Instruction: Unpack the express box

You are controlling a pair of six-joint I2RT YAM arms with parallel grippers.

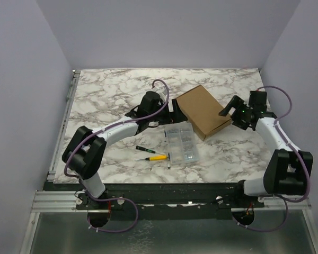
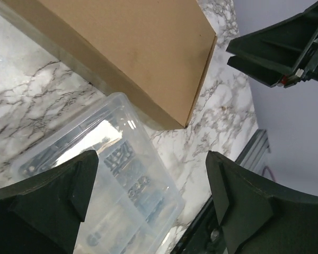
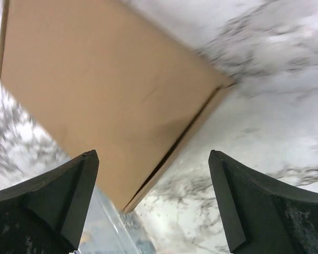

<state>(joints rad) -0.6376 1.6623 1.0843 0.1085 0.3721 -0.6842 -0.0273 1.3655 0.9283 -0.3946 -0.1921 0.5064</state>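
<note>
- Yellow-handled screwdriver [image 1: 152, 157] lies loose on the bench [image 1: 111, 90], near-left of everything.
- Left hand [image 2: 151, 169] hangs wide open and empty at the left end of the box [image 1: 204, 110], likely to brace it.
- Clear case [image 1: 181, 144] sits just beside the box's near side.
- Box lies closed mid-bench, angled between both hands.
- Right hand [image 3: 153, 159], wide open and empty, faces its right edge, probably seeking the flap.
</note>
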